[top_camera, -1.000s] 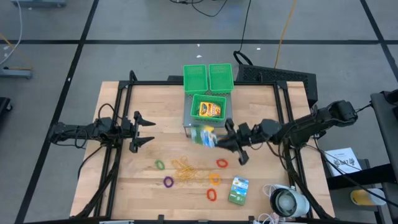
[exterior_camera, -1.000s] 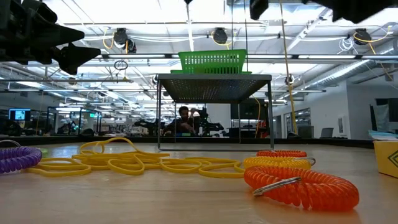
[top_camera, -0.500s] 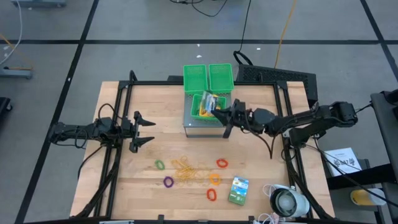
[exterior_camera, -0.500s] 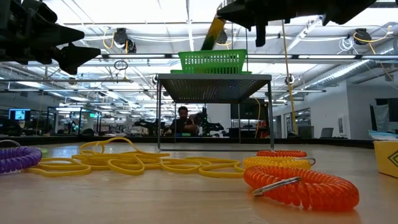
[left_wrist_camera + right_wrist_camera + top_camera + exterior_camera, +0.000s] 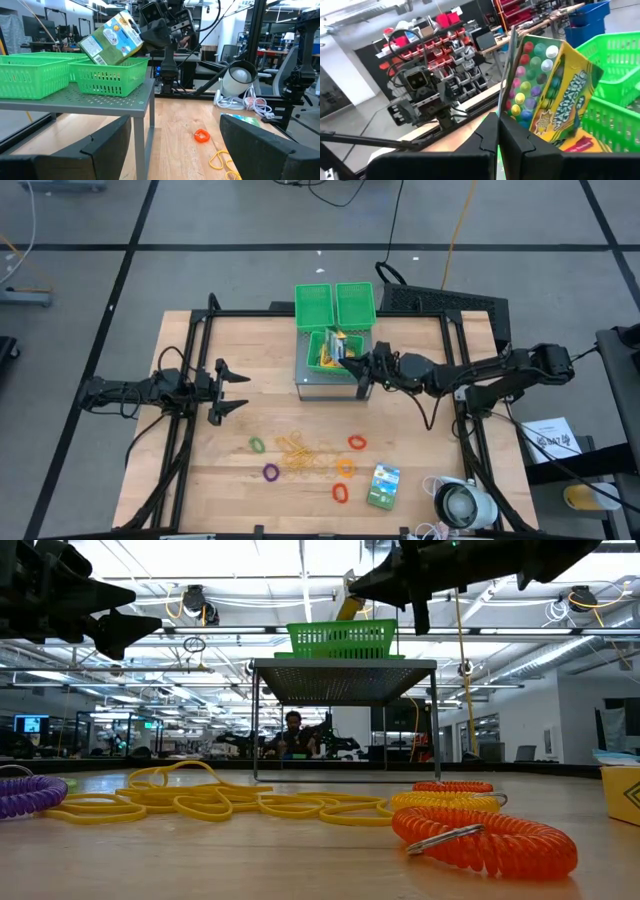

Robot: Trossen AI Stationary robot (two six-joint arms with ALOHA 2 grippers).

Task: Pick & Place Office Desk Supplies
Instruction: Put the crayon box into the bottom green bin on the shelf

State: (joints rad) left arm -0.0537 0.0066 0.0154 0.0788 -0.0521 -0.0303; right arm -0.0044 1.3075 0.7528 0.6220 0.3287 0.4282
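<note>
- Right gripper (image 5: 352,361), upper centre of the high view: clenched on the edge of the crayon box (image 5: 343,347), holding it tilted over the front green mesh bin (image 5: 321,350) on the grey stand (image 5: 320,379).
- Left gripper (image 5: 238,388), centre left: fingers spread, grasping nothing, above the wooden table (image 5: 200,470).
- Coloured rings (image 5: 345,467), rubber bands (image 5: 303,454) and green-white packet (image 5: 383,485): lower centre, on the table.

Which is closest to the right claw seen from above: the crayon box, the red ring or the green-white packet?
From the right claw:
1. Crayon box, in its grip over the front green bin.
2. Red ring, mid-table.
3. Green-white packet, near the table's front edge.
</note>
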